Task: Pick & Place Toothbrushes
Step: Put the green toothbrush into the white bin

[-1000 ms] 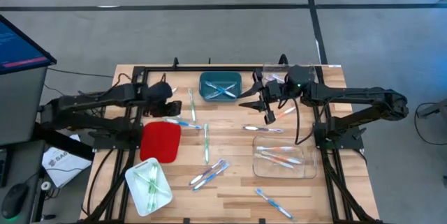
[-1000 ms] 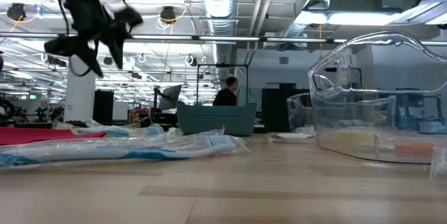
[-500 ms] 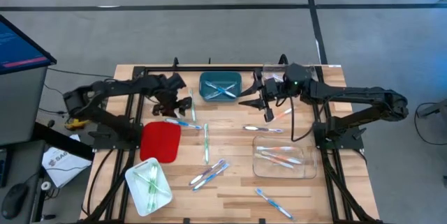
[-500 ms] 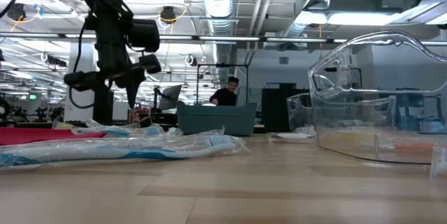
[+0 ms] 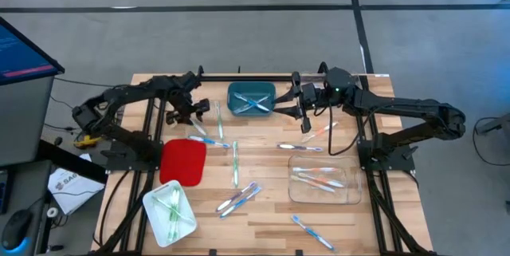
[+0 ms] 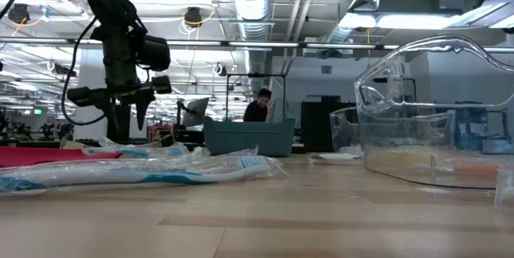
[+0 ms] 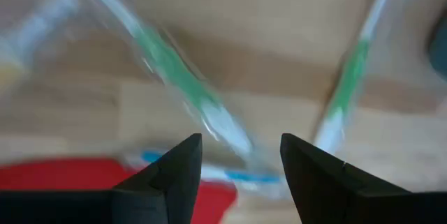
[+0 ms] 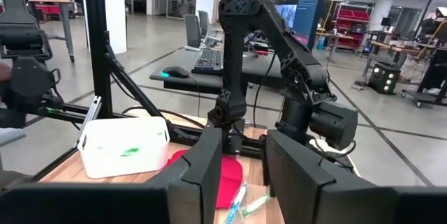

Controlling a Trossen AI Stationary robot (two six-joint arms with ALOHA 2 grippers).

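Observation:
Wrapped toothbrushes lie loose on the wooden table: green ones [image 5: 219, 119] [image 5: 236, 163], blue ones [image 5: 209, 139] [image 5: 239, 198] [image 5: 312, 232], and an orange one [image 5: 323, 131]. My left gripper [image 5: 186, 116] [image 6: 120, 113] points steeply down, open, low over the green toothbrushes [image 7: 174, 70] at the far left, with nothing between its fingers [image 7: 241, 140]. My right gripper [image 5: 279, 111] [image 8: 244, 137] hangs level and high beside the teal bin [image 5: 252, 99]. It points toward the table's left, with a gap between its fingers and nothing in it.
The teal bin holds blue toothbrushes. A red tray [image 5: 182, 160] and a white tray [image 5: 170, 212] with green toothbrushes stand at the left. A clear container [image 5: 319, 180] with orange toothbrushes stands at the right. A black frame rail [image 5: 239, 78] runs along the far edge.
My left gripper has come down from high above the table toward the green toothbrushes at the far left. It has turned about as it sank, and it has stayed open.

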